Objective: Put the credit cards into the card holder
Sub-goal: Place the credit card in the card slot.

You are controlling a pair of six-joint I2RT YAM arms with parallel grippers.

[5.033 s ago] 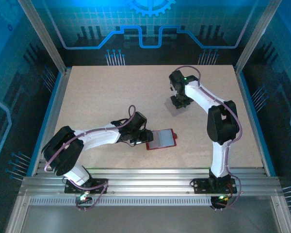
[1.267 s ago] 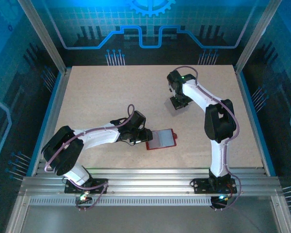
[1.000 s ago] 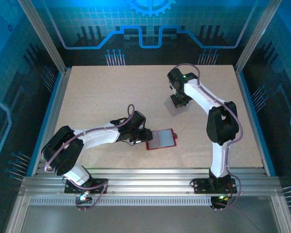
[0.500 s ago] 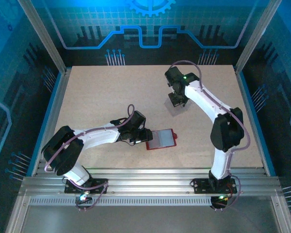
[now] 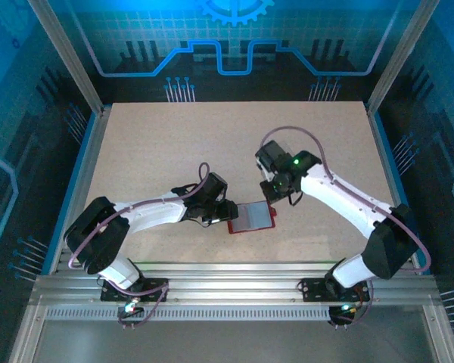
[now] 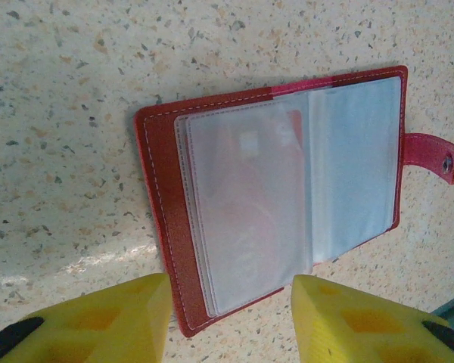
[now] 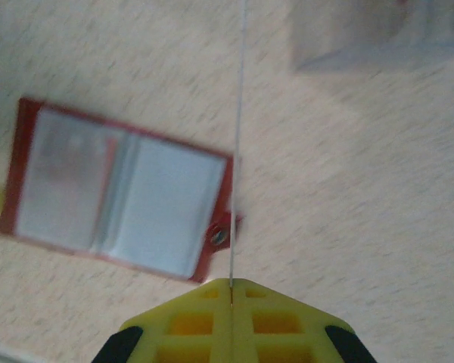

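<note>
Speckled beige counter [image 5: 151, 151]. Red stitched card holder [image 6: 166, 227] lies open flat, mid-counter toward the near edge, clear pockets up. Its corner sits between the parted left hand [image 6: 228, 286]. The right hand [image 7: 231, 286] is clenched on a thin credit card [image 7: 239, 113], edge-on. A second card [image 7: 363, 34] lies flat.

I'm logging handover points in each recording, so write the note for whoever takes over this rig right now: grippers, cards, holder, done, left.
Left gripper: open, fingers apart at the near edge of the card holder, which lies open, pockets up, on the table.
Right gripper: shut on a credit card, held edge-on above the table near the snap tab.
What looks like another pale card lies on the table farther off.
Done: one card lifted. Whether a pocket already holds a card cannot be told.
Left: slide the held card into a clear pocket, then fetch the other.
</note>
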